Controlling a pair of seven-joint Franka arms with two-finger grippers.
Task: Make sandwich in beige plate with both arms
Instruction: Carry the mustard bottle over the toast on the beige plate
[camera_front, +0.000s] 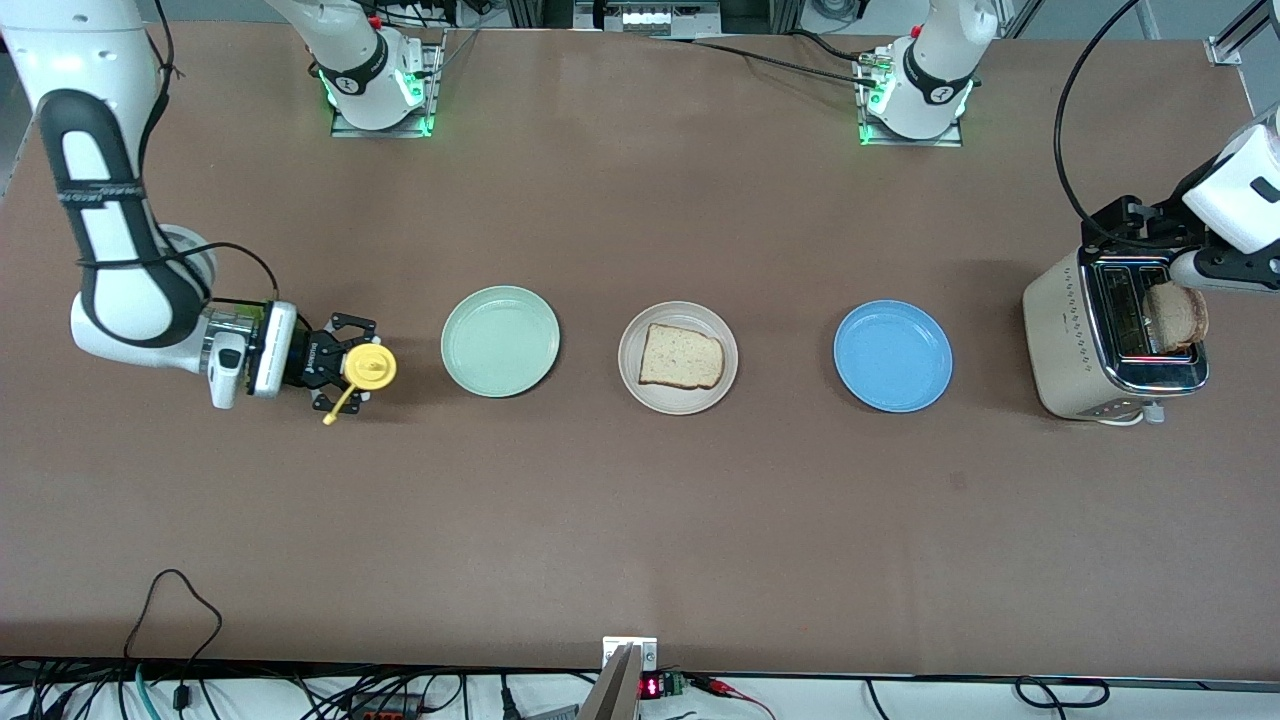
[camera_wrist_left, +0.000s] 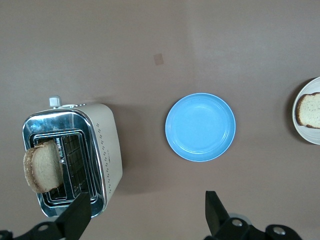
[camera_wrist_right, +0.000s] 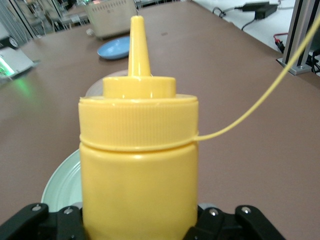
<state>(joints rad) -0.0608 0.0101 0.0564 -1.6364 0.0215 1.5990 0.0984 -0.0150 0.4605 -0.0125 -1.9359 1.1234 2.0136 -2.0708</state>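
Beige plate (camera_front: 678, 358) at the middle of the table carries one slice of bread (camera_front: 681, 356) lying flat, with no filling and no top slice, so the sandwich is judged to be at an early stage. The plate sits between a green plate (camera_front: 500, 341), toward the right arm's end, and a blue plate (camera_front: 893, 357), toward the left arm's end. The left gripper (camera_wrist_left: 145, 212) hangs over the toaster (camera_front: 1115, 335) at the left arm's end of the table; its jaws are spread apart with nothing between them, and the second slice (camera_wrist_left: 42, 166) stands in a toaster slot, off to one side of the jaws rather than between them. The right gripper (camera_front: 345, 368) is low at the right arm's end of the table, just beside the green plate, its jaws clamped around the body of a yellow squeeze bottle (camera_wrist_right: 138, 170), which stands upright with its nozzle pointing up between them. The step in hand appears to be moving the squeeze bottle. The next move would call for carrying the bottle on toward the beige plate with the right gripper.
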